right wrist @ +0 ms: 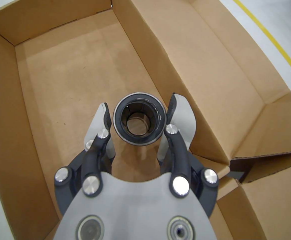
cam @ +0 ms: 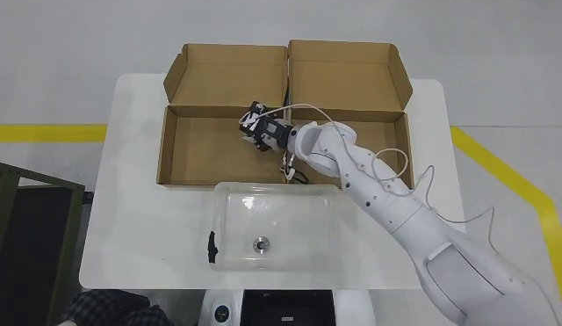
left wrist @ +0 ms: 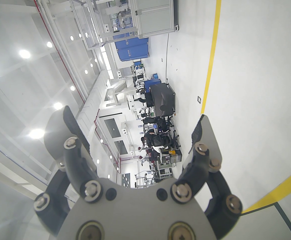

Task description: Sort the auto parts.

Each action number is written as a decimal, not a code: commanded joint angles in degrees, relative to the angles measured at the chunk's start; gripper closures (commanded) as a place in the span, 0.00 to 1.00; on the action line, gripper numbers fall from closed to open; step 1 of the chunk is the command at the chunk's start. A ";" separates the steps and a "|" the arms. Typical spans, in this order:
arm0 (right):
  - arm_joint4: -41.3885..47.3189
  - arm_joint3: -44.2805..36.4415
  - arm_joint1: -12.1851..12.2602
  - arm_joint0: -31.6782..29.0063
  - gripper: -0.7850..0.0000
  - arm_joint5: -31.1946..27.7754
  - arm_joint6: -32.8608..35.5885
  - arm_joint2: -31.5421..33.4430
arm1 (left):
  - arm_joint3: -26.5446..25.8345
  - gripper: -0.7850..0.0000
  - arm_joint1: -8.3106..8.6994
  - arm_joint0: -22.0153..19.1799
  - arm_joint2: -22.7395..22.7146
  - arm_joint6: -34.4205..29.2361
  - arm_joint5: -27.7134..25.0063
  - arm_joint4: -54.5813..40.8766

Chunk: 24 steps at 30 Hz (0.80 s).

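Right hand releases 1 bushing over 1 box.

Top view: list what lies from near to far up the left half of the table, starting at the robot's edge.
Clear plastic bin → left cardboard box → that box's open lid.

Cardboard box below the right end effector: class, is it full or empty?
Empty where visible: the box floor is bare. The metal sleeve is being released by the right end effector.
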 commanded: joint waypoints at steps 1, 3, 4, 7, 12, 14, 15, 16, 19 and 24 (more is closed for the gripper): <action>-0.95 -1.94 0.38 -0.55 0.37 -0.31 0.09 0.86 | 0.00 0.00 0.00 0.00 0.00 0.00 0.00 0.00; -1.95 -4.55 0.88 -1.44 0.33 -0.78 0.29 1.90 | 0.00 0.00 0.00 0.00 0.00 0.00 0.00 0.00; -2.46 -6.03 1.15 -2.00 0.31 -1.11 0.37 2.44 | 0.00 0.00 0.00 0.00 0.00 0.00 0.00 0.00; -4.52 -10.73 2.14 -3.99 0.29 -2.88 0.81 4.08 | 0.00 0.00 0.00 0.00 0.00 0.00 0.00 0.00; -7.44 -19.34 4.20 -9.11 0.29 -6.65 1.36 7.74 | 0.00 0.00 0.00 0.00 0.00 0.00 0.00 0.00; -8.18 -22.91 5.10 -11.86 0.30 -8.07 1.67 9.51 | 0.00 0.00 0.00 0.00 0.00 0.00 0.00 0.00; -8.79 -24.78 5.56 -13.26 0.29 -8.94 1.87 10.33 | 0.00 0.00 0.00 0.00 0.00 0.00 0.00 0.00; -9.23 -26.67 6.00 -14.76 0.29 -9.85 1.96 11.13 | 0.00 0.00 0.00 0.00 0.00 0.00 0.00 0.00; -10.75 -32.21 7.29 -19.02 0.28 -13.75 2.09 13.18 | 0.00 0.00 0.00 0.00 0.00 0.00 0.00 0.00; -12.40 -39.43 9.09 -25.17 0.27 -20.12 3.86 15.73 | 0.00 0.00 0.00 0.00 0.00 0.00 0.00 0.00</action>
